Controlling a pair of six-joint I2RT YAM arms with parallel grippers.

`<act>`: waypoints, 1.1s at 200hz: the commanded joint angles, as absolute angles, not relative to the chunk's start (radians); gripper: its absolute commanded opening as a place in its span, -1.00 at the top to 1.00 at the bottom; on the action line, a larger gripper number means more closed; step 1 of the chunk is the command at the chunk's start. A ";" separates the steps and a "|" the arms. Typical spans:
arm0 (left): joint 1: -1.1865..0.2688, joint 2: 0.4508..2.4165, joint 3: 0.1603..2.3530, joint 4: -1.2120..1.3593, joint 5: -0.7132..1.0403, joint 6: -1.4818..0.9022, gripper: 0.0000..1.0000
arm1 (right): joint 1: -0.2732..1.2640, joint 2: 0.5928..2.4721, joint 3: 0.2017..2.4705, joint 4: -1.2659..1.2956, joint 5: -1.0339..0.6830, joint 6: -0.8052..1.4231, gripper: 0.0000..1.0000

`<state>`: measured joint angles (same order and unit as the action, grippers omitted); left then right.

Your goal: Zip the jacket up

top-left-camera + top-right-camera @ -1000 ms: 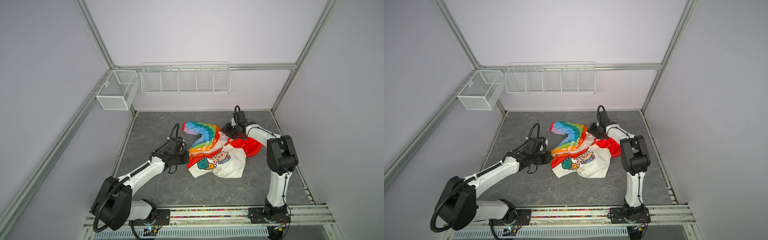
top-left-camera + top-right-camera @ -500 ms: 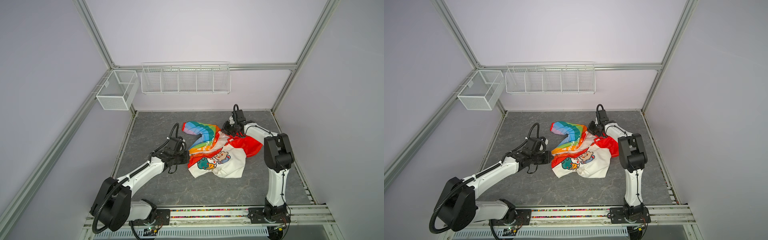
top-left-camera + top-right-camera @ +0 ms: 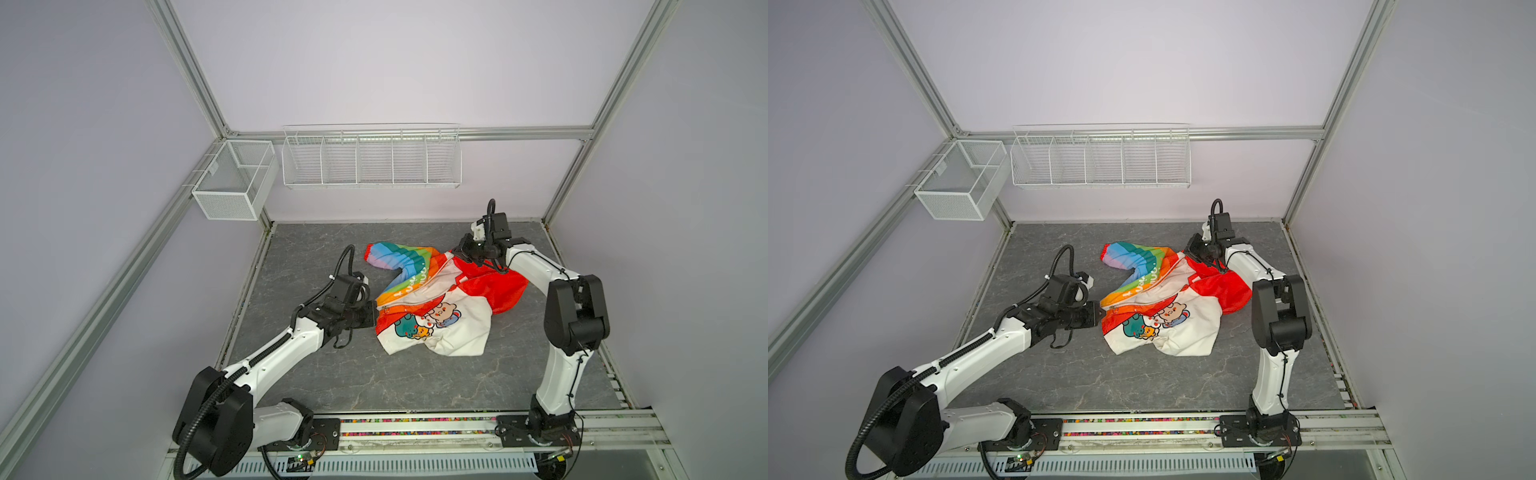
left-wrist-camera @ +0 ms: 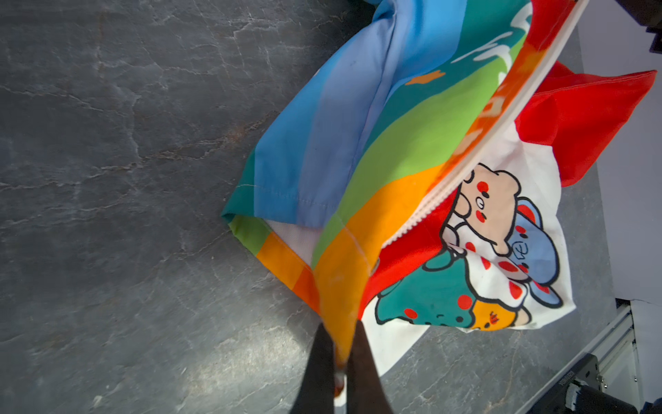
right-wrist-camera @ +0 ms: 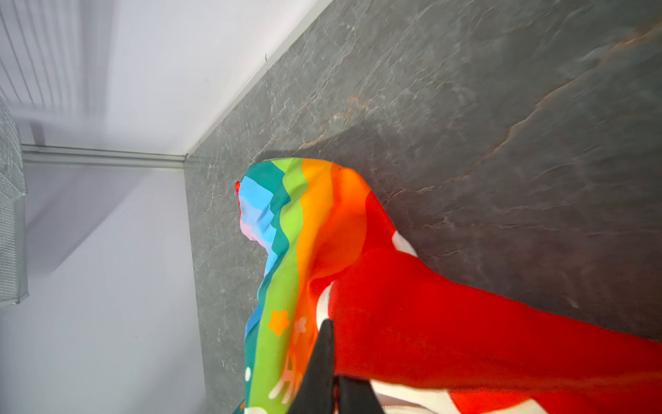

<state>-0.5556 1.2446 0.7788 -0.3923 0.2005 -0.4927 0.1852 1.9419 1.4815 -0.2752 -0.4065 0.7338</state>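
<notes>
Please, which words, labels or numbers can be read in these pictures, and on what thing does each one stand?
White lettering on the small rainbow-striped fabric jacket: creased and cut off, cannot be read.
Small print on the black motor housing: too blurred to read.
No other text shows.

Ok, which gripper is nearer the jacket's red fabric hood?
Right. The right gripper pinches the rainbow-striped child's jacket at the collar, right against the red fabric hood. The left gripper pinches the bottom hem, at the opposite end of the white zipper.
</notes>
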 commanded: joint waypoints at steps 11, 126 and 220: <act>-0.550 1.185 0.772 -0.436 0.212 -0.495 1.00 | 0.130 1.923 1.409 -0.217 -0.447 0.698 0.86; -0.549 1.106 0.711 -0.263 0.355 -0.582 1.00 | 0.119 2.001 1.278 -0.061 -0.494 0.706 0.86; -0.547 1.117 0.706 -0.232 0.360 -0.605 1.00 | 0.112 1.876 1.288 -0.216 -0.432 0.654 0.03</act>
